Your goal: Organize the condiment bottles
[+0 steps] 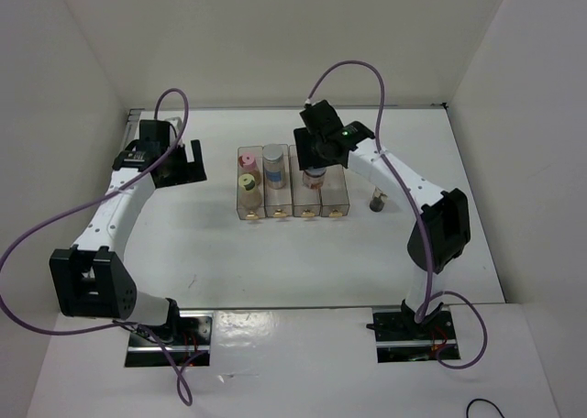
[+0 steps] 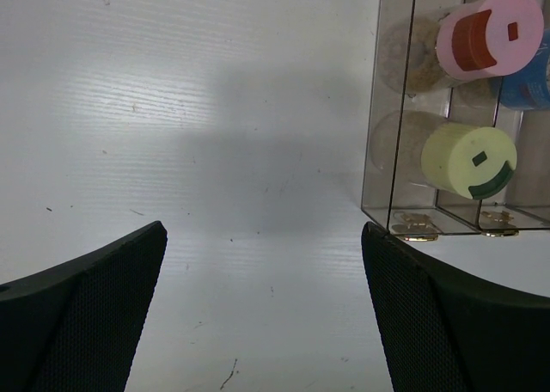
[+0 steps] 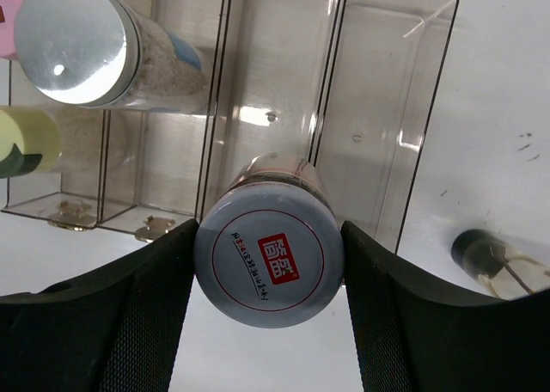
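Condiment bottles are mostly in the row of four clear rectangular plastic bins point(image 1: 337, 196). The pink-capped bottle point(image 2: 490, 35) and the pale-yellow-capped bottle point(image 2: 468, 158) share the leftmost bin, and the silver-grey-capped bottle point(image 3: 73, 41) stands in the second. The right gripper point(image 3: 270, 241) clasps the short jar with a red-marked white lid point(image 3: 268, 259) at the third bin. The slim dark bottle with a yellow band point(image 1: 376, 201) stands on the white table point(image 1: 229, 253) just right of the bins. The left gripper point(image 2: 262, 237) hangs spread wide and holds nothing, left of the bins.
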Robot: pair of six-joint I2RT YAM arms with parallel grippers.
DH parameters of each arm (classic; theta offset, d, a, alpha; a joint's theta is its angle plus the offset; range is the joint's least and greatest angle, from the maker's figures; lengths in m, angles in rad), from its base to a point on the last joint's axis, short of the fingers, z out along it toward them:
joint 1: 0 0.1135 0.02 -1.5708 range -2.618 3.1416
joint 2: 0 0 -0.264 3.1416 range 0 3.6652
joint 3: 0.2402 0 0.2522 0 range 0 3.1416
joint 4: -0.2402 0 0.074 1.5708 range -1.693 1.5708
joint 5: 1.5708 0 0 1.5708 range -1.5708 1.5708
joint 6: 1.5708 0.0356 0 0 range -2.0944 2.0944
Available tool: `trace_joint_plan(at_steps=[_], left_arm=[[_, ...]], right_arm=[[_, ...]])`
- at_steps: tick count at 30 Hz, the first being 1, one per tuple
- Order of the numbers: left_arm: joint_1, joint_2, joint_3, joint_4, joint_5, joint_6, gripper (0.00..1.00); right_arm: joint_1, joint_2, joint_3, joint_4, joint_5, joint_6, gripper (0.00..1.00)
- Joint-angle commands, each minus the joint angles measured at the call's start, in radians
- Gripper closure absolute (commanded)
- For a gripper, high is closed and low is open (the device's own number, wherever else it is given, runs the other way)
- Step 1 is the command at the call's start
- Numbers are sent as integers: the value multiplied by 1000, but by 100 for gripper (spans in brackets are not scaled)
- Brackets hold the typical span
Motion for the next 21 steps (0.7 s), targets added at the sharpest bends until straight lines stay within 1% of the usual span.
trace_joint_plan(at_steps=[1,21], left_arm=[[9,13,-3,40,28,27,0],[19,32,6,40,47,36,0]], right_arm=[[-7,8,76,88,-2,-17,83],[-7,88,16,176,-40,-17,83]])
